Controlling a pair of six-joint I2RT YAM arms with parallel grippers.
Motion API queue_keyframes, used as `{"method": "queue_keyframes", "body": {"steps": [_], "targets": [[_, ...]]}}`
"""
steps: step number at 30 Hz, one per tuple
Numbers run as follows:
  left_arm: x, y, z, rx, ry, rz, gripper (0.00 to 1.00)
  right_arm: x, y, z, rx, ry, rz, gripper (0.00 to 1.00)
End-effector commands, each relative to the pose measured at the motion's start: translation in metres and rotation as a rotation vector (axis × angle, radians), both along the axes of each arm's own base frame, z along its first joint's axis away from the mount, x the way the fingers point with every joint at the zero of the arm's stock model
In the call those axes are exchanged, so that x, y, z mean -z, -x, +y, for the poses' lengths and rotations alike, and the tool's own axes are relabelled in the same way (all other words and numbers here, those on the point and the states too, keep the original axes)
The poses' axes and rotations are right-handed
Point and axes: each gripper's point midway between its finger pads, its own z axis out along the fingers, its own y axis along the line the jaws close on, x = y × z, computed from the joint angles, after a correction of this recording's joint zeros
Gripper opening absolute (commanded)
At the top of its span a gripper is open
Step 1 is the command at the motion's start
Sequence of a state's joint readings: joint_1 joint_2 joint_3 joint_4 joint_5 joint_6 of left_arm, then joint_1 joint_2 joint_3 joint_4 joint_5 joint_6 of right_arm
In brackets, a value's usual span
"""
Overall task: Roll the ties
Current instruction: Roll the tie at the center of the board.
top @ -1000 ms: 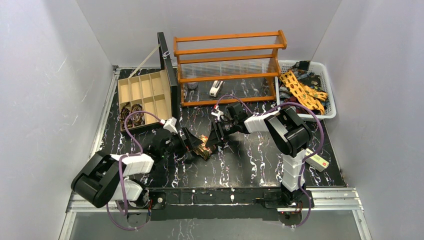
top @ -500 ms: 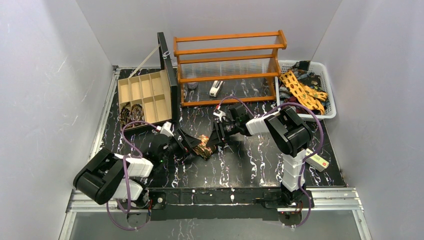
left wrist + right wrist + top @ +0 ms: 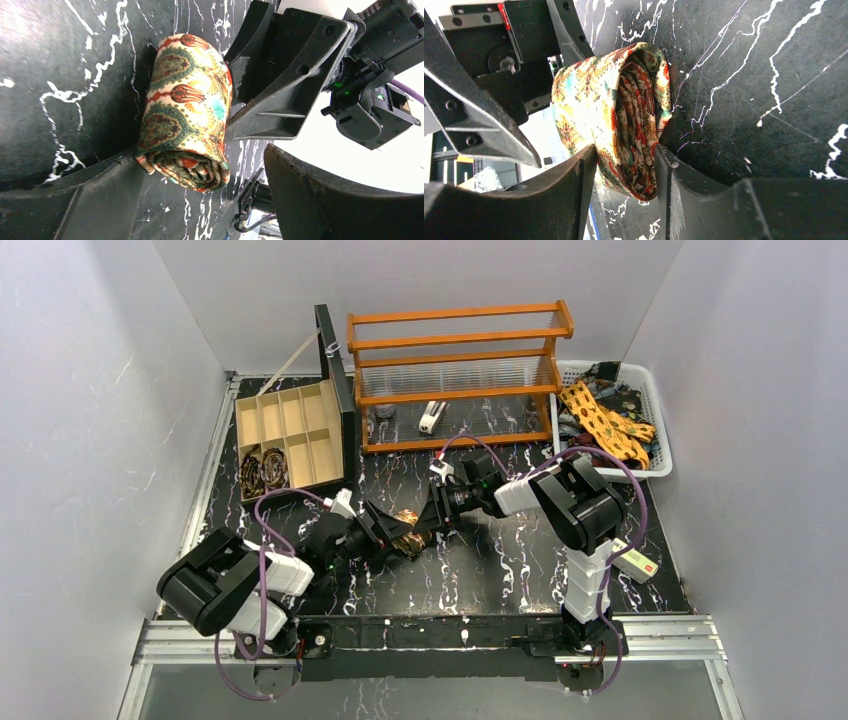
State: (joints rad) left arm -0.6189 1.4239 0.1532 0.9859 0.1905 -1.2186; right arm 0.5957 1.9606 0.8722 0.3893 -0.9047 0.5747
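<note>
Top external view: one tie is wound into a roll [image 3: 405,531] at mid-frame on the tabletop [image 3: 500,565], w/ an arm at either side of it. Two finished coils [image 3: 262,470] sit in the lower-left compartments of the box [image 3: 300,410], upper left of frame; its other compartments look bare. Basket [image 3: 657,430] at upper right holds a heap of loose ties [image 3: 605,425], not rolled. My read: two done, a third wound but not boxed, several left, so prob. under halfway.

Right wrist view: right fingers [image 3: 549,200] are partly closed and pinch the roll's spiral end between them, both inner faces pressed into the fabric. The roll's far side looks to rest against the tabletop. Grip looks firm enough to stop the winding from springing open.

Left wrist view: left fingers [image 3: 85,200] stand wide apart w/ the roll between them. The lower-left one touches the roll's near end; the other, at lower right of frame, is clear of the fabric. So no grip there, just open around it. One finger of the right arm shows at upper right, against the roll's side.
</note>
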Motion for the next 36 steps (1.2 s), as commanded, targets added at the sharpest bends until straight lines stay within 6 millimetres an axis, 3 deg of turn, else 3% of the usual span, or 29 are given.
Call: {"method": "queue_keyframes", "body": {"steps": [1,14,24,36], "targets": [[0.039,0.022,0.010,-0.038,-0.090,0.124,0.83,0.025,0.005,-0.012,0.050,0.099,0.014,0.54],[0.046,0.018,0.008,-0.082,-0.084,0.141,0.62,0.027,0.008,-0.014,0.046,0.101,0.029,0.54],[0.036,0.009,0.008,-0.114,-0.070,0.096,0.51,0.021,0.010,-0.015,0.032,0.103,0.025,0.57],[0.041,0.006,0.015,-0.146,-0.089,0.095,0.48,-0.028,0.001,-0.005,0.002,-0.015,-0.006,0.61]]}}
